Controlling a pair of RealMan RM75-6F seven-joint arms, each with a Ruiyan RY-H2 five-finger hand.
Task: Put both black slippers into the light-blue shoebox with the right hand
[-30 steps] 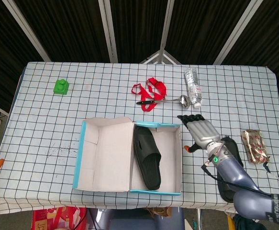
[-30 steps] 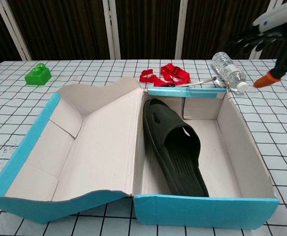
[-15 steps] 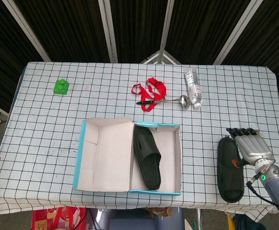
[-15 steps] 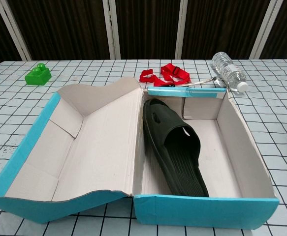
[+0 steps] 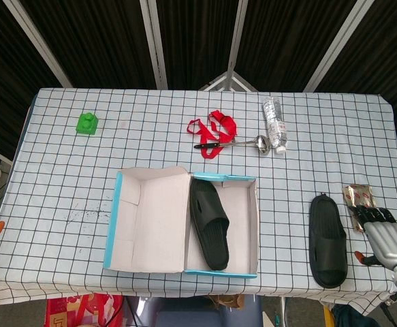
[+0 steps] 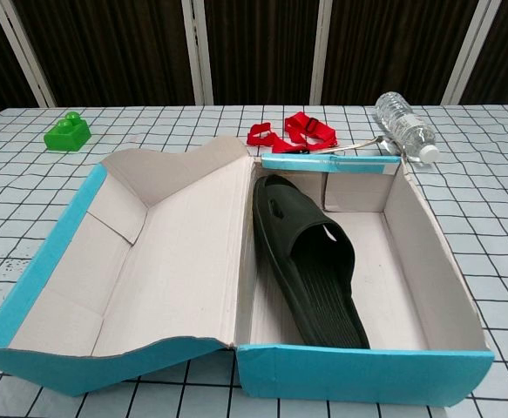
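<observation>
Your right hand (image 5: 387, 238) sits at the near right table (image 5: 62, 184) edge, fingers (image 5: 378, 216) apart, holding nothing. Just left of it lies the loose black slipper (image 5: 327, 240) on the table. Well to the left, the light-blue shoebox (image 5: 118, 204) stands open with the other black slipper (image 5: 210, 222) inside. Your left hand is partly in sight at the left edge.

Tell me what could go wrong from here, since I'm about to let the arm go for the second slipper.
The right hand sits right of the second slipper, over a foil packet, and could drag that along. The first slipper lies at the light-blue shoebox's left wall; the free room is on the right. The left hand is partly in view at the left edge.
</observation>
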